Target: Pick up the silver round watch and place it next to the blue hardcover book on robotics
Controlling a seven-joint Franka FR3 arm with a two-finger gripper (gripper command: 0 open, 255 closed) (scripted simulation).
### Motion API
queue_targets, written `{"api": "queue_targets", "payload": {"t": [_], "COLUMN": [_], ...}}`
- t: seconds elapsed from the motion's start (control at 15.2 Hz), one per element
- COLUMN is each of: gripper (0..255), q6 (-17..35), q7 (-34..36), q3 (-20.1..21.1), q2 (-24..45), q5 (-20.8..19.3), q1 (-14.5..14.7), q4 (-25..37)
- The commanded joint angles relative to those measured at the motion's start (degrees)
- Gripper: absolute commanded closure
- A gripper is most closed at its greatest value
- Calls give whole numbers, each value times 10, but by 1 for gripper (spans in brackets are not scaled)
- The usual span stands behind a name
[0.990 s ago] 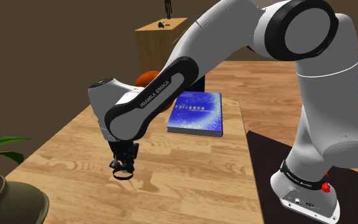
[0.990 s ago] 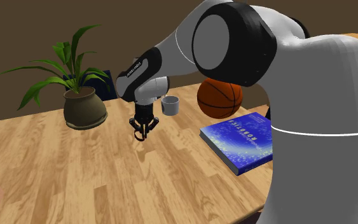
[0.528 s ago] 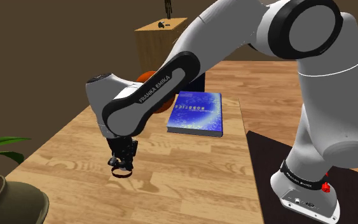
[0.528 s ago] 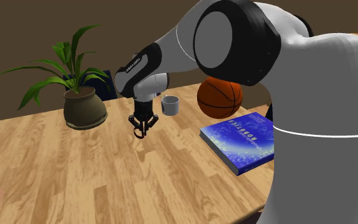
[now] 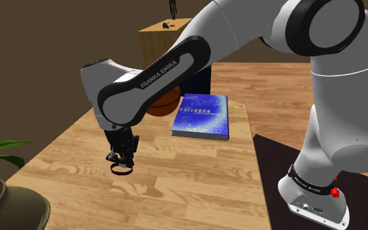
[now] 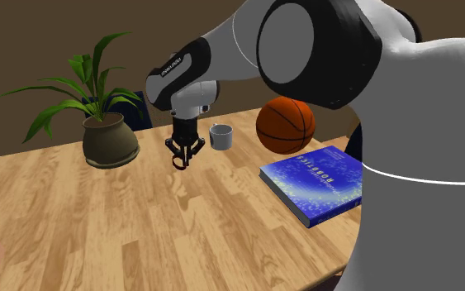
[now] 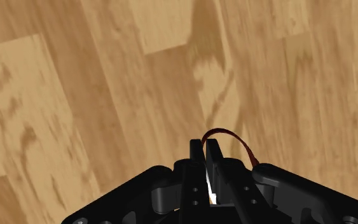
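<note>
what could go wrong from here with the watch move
The black gripper pinches only a thin edge of the dark red-strapped round watch, hanging above the wooden table; it could slip mid-carry. The orange basketball sits by the blue hardcover book, so the arm may nudge it rolling.

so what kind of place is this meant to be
Likely a living room or study in a house: a wooden table holds a potted plant, a blue book, a mug and a basketball, with a wooden cabinet behind.
</note>
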State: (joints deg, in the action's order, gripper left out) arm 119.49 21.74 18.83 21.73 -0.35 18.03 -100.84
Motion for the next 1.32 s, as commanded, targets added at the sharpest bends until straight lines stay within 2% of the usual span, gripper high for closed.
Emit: {"api": "queue_targets", "payload": {"t": [0.0,0.53,0.86,1.25], "gripper": [255,255,255,255], "q6": [-12,-62,-33,-16], "q7": [-1,0,-62,-143], "q3": [1,4,-6,-32], "q2": [-9,-29,-121,-219], "q5": [3,9,41,73], "q1": [-1,-3,-46,-86], "q4": [3,33,-88,-206]}}
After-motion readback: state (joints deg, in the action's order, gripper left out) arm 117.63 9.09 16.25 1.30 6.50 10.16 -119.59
